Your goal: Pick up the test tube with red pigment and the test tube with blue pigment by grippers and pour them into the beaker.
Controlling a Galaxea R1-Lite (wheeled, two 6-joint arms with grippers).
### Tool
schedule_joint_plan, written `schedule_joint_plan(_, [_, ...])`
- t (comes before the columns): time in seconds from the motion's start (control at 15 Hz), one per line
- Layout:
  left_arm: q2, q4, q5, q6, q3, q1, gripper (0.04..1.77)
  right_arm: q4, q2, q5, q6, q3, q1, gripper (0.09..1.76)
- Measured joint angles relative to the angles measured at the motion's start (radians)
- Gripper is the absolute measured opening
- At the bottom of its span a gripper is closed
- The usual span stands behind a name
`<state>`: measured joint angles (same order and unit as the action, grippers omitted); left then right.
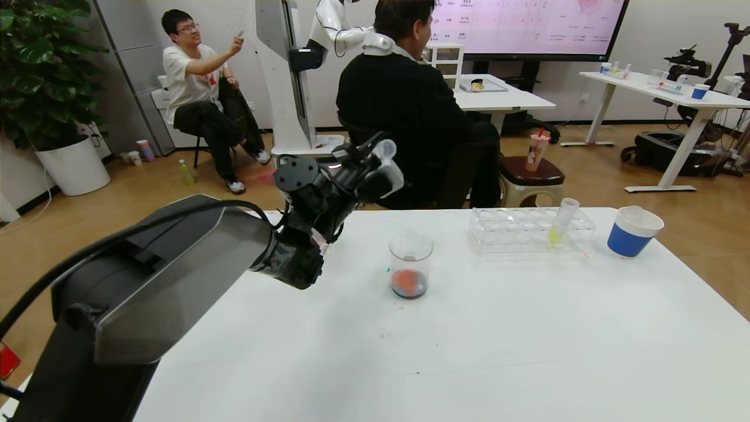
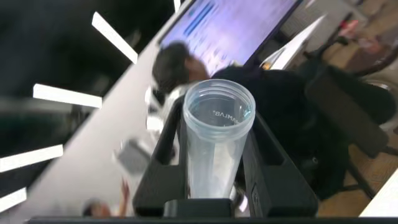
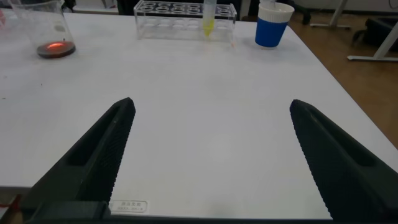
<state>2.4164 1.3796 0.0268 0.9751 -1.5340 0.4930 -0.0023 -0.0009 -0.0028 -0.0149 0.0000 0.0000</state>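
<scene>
My left gripper point(image 1: 375, 159) is raised above the table's far left edge, up and left of the beaker point(image 1: 411, 253). It is shut on a clear test tube point(image 1: 385, 150) whose open mouth points up and away. In the left wrist view the tube point(image 2: 214, 155) sits between the black fingers point(image 2: 163, 155), looks empty, and has a faint blue trace at its rim. The beaker stands on the table with a little red and dark liquid at its bottom; it also shows in the right wrist view point(image 3: 43, 25). No tube with red liquid is in view. My right gripper point(image 3: 211, 124) is open and empty, low over the table's near side.
A clear tube rack point(image 1: 515, 231) stands right of the beaker and holds a tube with yellow-green liquid point(image 1: 561, 223). A blue paper cup point(image 1: 633, 232) stands at the far right. Small red and blue drops lie on the white table point(image 1: 469, 351). People sit beyond the table.
</scene>
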Motion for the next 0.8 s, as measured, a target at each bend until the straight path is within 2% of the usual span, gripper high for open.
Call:
schedule_joint_plan(0.07, [-0.019, -0.02, -0.167, -0.124, -0.007, 0.028, 0.52, 0.0, 0.0, 0.0, 0.0, 0.0, 0.0, 1.74])
schedule_joint_plan(0.13, [-0.036, -0.055, -0.306, -0.257, -0.022, 0.051, 0.52, 0.0, 0.0, 0.0, 0.0, 0.0, 0.0, 1.74])
schedule_joint_plan(0.27, [-0.065, -0.171, -0.548, -0.464, -0.076, 0.074, 0.52, 0.0, 0.0, 0.0, 0.0, 0.0, 0.0, 1.74])
schedule_joint_plan(0.33, [-0.078, -0.26, -0.64, -0.555, -0.093, 0.076, 0.51, 0.0, 0.0, 0.0, 0.001, 0.0, 0.0, 1.74])
schedule_joint_plan(0.4, [-0.091, -0.348, -0.707, -0.639, -0.108, 0.071, 0.51, 0.0, 0.0, 0.0, 0.0, 0.0, 0.0, 1.74])
schedule_joint_plan(0.53, [-0.113, -0.483, -0.789, -0.799, -0.133, 0.06, 0.52, 0.0, 0.0, 0.0, 0.0, 0.0, 0.0, 1.74])
schedule_joint_plan(0.67, [-0.138, -0.657, -0.819, -0.949, -0.143, 0.05, 0.52, 0.0, 0.0, 0.0, 0.0, 0.0, 0.0, 1.74])
schedule_joint_plan(0.8, [-0.178, -0.803, -0.82, -1.067, -0.143, 0.031, 0.52, 0.0, 0.0, 0.0, 0.0, 0.0, 0.0, 1.74])
